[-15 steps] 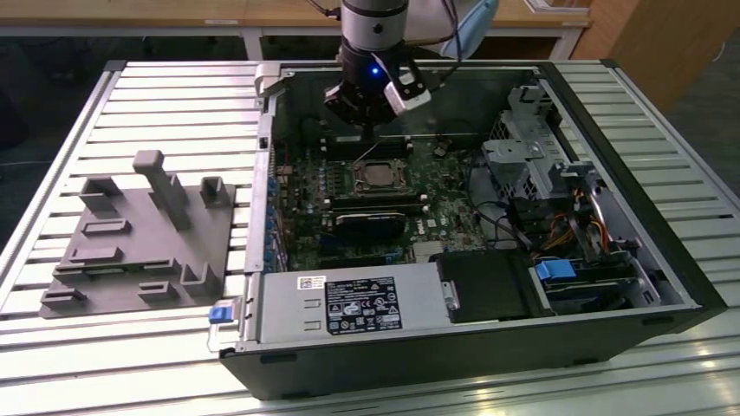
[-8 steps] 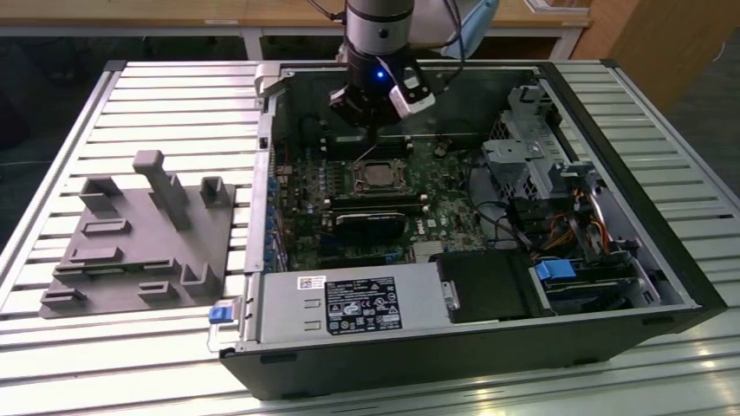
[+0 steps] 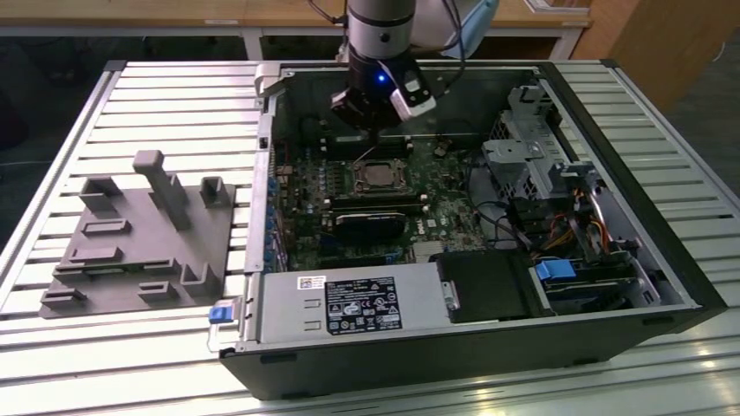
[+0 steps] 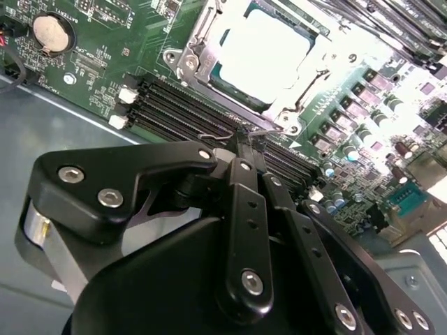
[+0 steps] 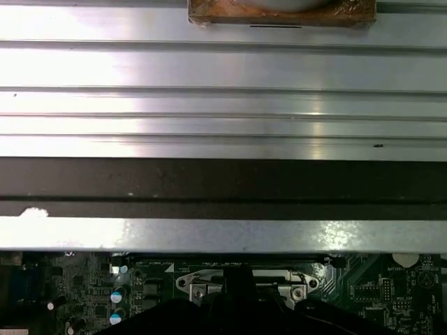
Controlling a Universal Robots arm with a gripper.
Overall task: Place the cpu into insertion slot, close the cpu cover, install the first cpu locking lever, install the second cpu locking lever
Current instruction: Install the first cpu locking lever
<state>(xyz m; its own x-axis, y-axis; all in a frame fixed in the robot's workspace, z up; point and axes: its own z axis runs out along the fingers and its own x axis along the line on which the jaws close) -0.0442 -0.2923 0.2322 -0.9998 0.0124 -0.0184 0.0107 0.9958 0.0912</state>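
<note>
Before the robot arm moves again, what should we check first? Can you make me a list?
1. The cpu sits flat in place: ok.
2. The cpu cover is down around the chip: ok, it looks flat in the second wrist view.
3. The gripper is at the locking lever: ok, the jaws look shut with their tips right at the thin wire.
4. The wire is really pinched: cannot tell.
5. The lever is latched down: not ok, in the exterior view it seems to slant upward.

Clear space above cpu cover [image 4: 202,56], memory slots [image 4: 178,112] beside
</note>
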